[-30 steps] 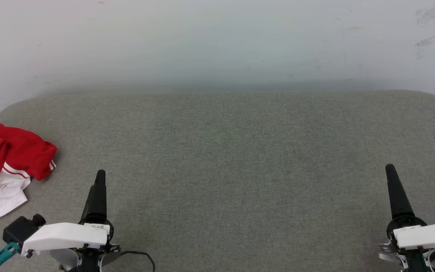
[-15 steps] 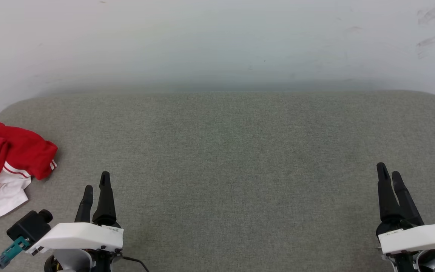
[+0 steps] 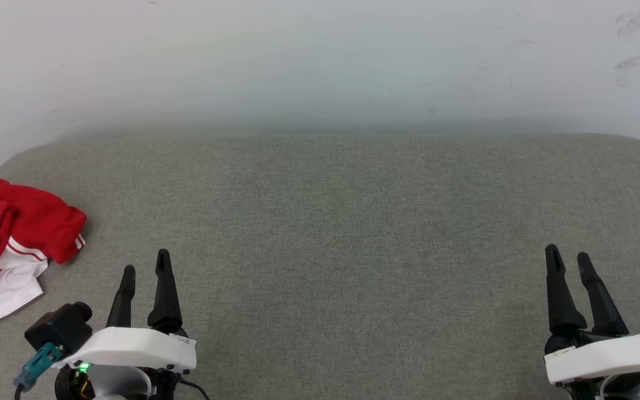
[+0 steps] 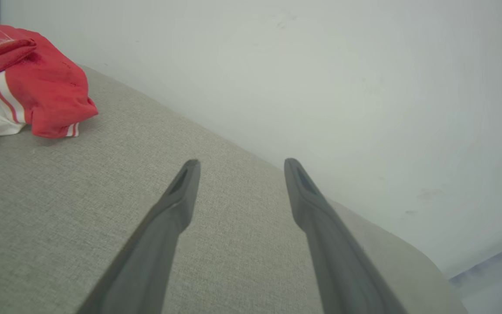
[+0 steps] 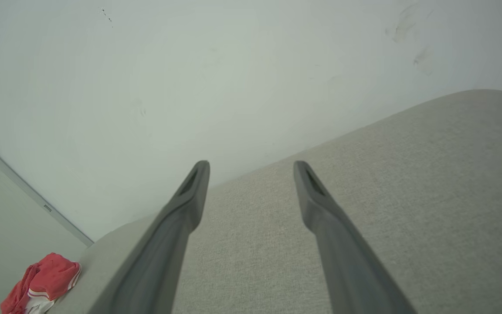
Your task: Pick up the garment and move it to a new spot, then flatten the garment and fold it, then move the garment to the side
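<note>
The garment (image 3: 11,236) is a crumpled red T-shirt with a white sleeve and red-and-white striped trim, bunched at the far left edge of the grey fabric surface (image 3: 331,233). It also appears at the upper left of the left wrist view as the garment (image 4: 37,87) and small at the lower left of the right wrist view as the garment (image 5: 42,283). My left gripper (image 3: 145,266) hovers open near the front left, to the right of the shirt and apart from it. At the front right my right gripper (image 3: 567,258) is open, nothing between its fingers.
A pale wall (image 3: 320,61) rises straight behind the grey padded surface, whose back corners are rounded. A broad stretch of bare grey fabric lies between the two grippers. The shirt hangs partly off the left edge.
Both wrists have rolled, so each gripper now shows two spread fingers instead of one edge-on. The left gripper drifted slightly right, the right slightly left. The garment lies unmoved.
</note>
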Robot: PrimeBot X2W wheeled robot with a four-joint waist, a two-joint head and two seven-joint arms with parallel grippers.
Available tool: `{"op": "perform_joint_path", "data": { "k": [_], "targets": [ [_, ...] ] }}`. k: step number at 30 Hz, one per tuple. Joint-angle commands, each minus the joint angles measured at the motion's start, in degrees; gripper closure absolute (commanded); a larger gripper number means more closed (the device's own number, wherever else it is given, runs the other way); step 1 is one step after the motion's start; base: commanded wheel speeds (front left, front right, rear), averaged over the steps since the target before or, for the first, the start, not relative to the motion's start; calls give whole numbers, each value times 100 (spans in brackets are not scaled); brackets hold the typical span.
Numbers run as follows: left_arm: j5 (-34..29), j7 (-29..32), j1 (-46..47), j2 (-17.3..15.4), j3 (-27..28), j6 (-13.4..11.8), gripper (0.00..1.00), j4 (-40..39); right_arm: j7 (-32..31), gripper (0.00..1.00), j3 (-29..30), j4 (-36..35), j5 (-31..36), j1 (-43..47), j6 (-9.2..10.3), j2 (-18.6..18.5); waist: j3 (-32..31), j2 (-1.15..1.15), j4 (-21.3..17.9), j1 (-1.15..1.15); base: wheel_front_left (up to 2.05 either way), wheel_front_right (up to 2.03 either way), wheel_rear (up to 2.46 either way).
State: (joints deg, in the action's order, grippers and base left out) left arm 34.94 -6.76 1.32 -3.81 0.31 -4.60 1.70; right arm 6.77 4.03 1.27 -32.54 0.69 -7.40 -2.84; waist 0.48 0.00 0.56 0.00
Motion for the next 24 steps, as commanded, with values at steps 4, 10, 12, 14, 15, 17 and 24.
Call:
{"op": "perform_joint_path", "data": {
  "k": [4, 10, 12, 14, 15, 17, 24],
  "targets": [
    [-335, -101, -36, -82, -93, -46, 0, -144, 95, 0, -30, -131, 377, 34, -8, -9, -1, 0, 0, 0, 0, 0, 0],
    [-816, -223, -89, -119, -195, -82, 0, -220, 216, 0, -40, -201, 935, 94, -9, -9, -4, 0, -6, 0, 0, 0, 0],
    [-939, -251, -110, -125, -217, -89, 0, -231, 254, 0, -47, -216, 1057, 108, -9, -8, -3, 0, -8, 0, 0, 0, 0],
    [-1173, -309, -148, -136, -247, -104, 0, -248, 306, 0, -56, -241, 1305, 136, -10, -8, 1, 0, -6, 0, 0, 0, 0],
    [-1234, -322, -154, -137, -252, -113, 0, -252, 314, 0, -57, -247, 1367, 142, -10, -8, 3, 0, -4, 0, 0, 0, 0],
    [-1460, -378, -171, -147, -276, -137, 0, -254, 372, 0, -68, -269, 1603, 161, -10, -8, 8, 0, 0, 0, 0, 0, 0],
    [-1825, -473, -213, -153, -314, -144, 0, -262, 464, 0, -82, -315, 1991, 215, -11, -8, 10, 0, 1, 0, 0, 0, 0]
  ]
}}
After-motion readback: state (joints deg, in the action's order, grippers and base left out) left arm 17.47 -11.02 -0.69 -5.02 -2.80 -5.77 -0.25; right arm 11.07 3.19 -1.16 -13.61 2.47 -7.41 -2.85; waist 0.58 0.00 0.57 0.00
